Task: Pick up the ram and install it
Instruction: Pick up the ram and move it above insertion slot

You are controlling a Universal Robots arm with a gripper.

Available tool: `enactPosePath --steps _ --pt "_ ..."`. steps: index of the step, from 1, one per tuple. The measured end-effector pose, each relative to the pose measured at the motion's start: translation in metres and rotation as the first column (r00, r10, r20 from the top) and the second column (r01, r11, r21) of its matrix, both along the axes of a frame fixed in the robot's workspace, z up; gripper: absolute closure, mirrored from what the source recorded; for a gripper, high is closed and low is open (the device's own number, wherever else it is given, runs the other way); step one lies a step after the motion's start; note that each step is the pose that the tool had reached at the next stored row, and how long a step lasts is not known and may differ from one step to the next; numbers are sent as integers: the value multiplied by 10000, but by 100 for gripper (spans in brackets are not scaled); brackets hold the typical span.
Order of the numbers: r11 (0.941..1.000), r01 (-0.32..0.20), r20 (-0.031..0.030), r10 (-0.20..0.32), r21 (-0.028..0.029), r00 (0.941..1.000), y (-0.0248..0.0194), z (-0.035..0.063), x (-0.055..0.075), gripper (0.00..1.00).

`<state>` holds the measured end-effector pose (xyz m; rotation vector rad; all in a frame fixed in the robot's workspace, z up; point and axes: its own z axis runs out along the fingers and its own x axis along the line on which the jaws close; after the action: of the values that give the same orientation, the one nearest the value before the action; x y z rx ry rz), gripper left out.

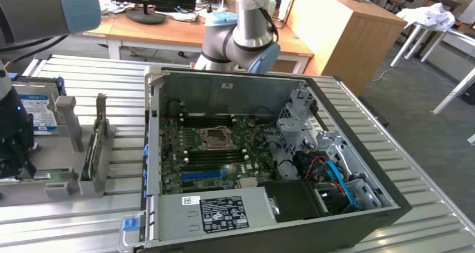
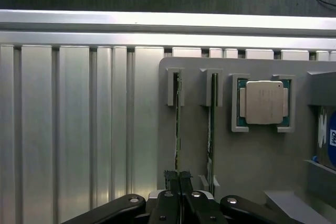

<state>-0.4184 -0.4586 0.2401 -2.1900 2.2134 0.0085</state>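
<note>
Your gripper (image 2: 180,179) has its 2 fingers pinched almost together. They appear to clamp the thin upper edge of the ram (image 2: 178,124), a green stick standing on edge in a slot of the gray holder (image 2: 252,156). Standing it upright likely leaves that edge free for a pinch from above. A 2nd stick (image 2: 212,124) stands just beside it in its own slot, between the ram and a processor (image 2: 261,102) seated in a square pocket. A hard drive (image 2: 328,135) lies beyond the processor. In the exterior view the holder sits at 9 o'clock. The open computer case (image 1: 222,92) lies on its side toward 4 o'clock, with its motherboard (image 1: 193,153) facing up, presumably so it can be reached from above. The ram has not yet left its slot.
</note>
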Motion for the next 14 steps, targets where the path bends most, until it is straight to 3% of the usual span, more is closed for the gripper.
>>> enactPosePath --steps 14 --pt "10000 0 0 0 -3 10000 0 545 0 88"
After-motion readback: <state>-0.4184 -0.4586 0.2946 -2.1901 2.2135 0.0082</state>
